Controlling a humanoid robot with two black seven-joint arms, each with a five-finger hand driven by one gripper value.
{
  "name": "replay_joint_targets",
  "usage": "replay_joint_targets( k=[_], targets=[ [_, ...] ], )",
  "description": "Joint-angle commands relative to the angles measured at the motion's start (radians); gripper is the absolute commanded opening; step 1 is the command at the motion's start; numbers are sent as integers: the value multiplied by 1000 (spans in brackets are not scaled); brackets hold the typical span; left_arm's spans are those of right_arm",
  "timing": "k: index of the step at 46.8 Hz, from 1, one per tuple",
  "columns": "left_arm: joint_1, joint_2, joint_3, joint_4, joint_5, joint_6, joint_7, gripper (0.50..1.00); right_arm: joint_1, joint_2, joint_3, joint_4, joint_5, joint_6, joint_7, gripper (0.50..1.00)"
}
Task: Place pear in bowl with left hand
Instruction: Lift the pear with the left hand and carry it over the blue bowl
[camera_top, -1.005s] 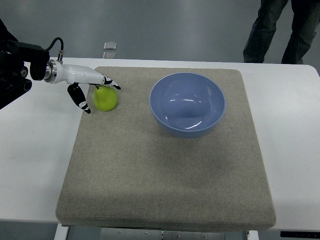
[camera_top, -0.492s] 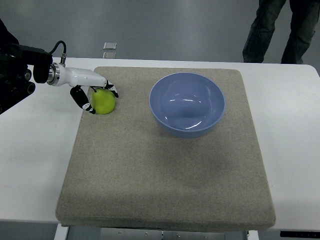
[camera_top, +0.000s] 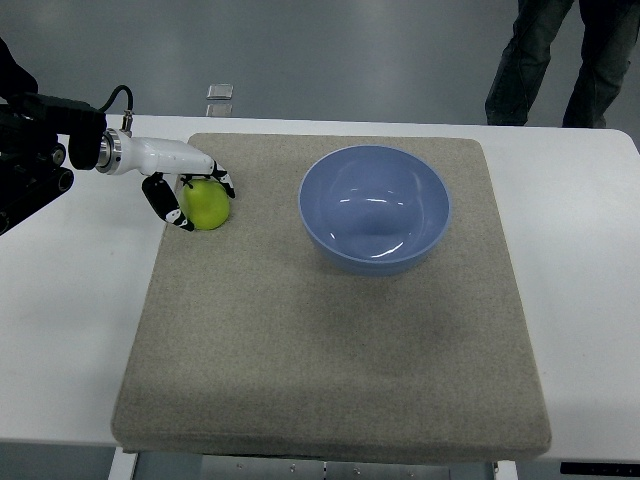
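Note:
A yellow-green pear (camera_top: 207, 205) rests on the grey mat (camera_top: 330, 330) near its far left corner. My left hand (camera_top: 200, 203), white with black fingertips, reaches in from the left edge and is curled around the pear, thumb on the near side, fingers over the top and far side. The pear still seems to touch the mat. A blue bowl (camera_top: 374, 208), empty, stands on the mat to the right of the pear, about a hand's length away. The right hand is out of view.
The mat lies on a white table (camera_top: 70, 320). A person's legs (camera_top: 555, 55) stand beyond the table's far right edge. A small pale object (camera_top: 221, 92) lies on the floor behind the table.
The left hand's fingers have closed from spread above the pear to wrapped around it. The pear shifted slightly left and down with the hand.

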Motion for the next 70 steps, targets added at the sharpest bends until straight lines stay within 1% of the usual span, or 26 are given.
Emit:
replay_joint_targets(
  k=[1, 18, 29, 44, 49, 60, 70],
  targets=[
    [-5, 0, -1, 0, -1, -1, -2, 500, 0, 0, 0, 0, 0, 0, 0, 926],
    [-12, -1, -24, 0, -18, 3, -2, 500, 0, 0, 0, 0, 0, 0, 0, 926],
    [-41, 0, -61, 0, -55, 9, -2, 500, 0, 0, 0, 0, 0, 0, 0, 926],
    [-90, 2, -75, -15, -89, 59, -3, 500, 0, 0, 0, 0, 0, 0, 0, 926],
    [-107, 2, -81, -37, -89, 68, -5, 500, 0, 0, 0, 0, 0, 0, 0, 926],
    [-136, 0, -129, -127, -90, 73, -5, 500, 0, 0, 0, -1, 0, 0, 0, 926],
    [-163, -4, -139, -210, -87, 95, -5, 500, 0, 0, 0, 0, 0, 0, 0, 926]
  ],
)
